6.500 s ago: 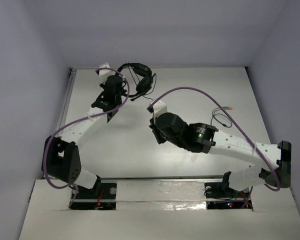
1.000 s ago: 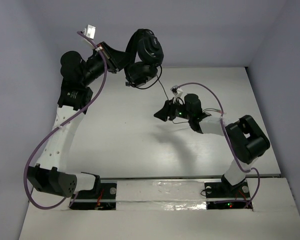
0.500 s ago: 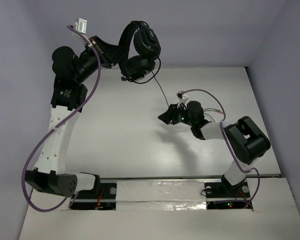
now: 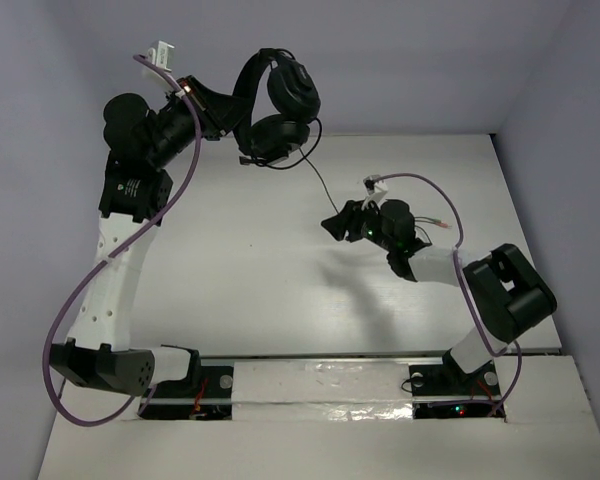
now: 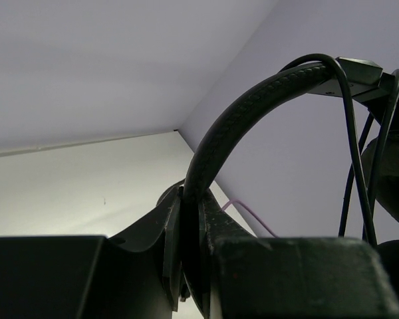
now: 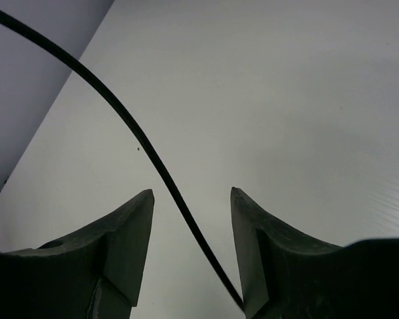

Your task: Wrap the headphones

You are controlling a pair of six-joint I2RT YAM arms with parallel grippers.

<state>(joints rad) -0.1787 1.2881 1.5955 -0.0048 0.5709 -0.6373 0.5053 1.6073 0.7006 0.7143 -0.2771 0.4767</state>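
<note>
The black headphones (image 4: pixel 280 105) hang in the air at the back of the table, earcups to the right. My left gripper (image 4: pixel 236 122) is shut on the curved headband (image 5: pixel 253 106), which is pinched between its jaws (image 5: pixel 191 206). The thin black cable (image 4: pixel 318 180) runs down from the earcups to my right gripper (image 4: pixel 333 225), low over the table's middle. In the right wrist view the cable (image 6: pixel 139 143) passes slantwise between the open fingers of the right gripper (image 6: pixel 191 196), close to the right finger's base.
Purple robot cables (image 4: pixel 425 185) loop along the left arm (image 4: pixel 75 300) and over the right wrist. The white table (image 4: pixel 230 280) is bounded by a back wall (image 4: pixel 380 60) and side walls. More thin cable (image 4: pixel 435 222) lies behind the right wrist.
Since a second ago the left arm has carried the headphones slightly left and up. The right gripper has shifted a little right, its elbow swinging right. Earlier the headphones hung lower over the table.
</note>
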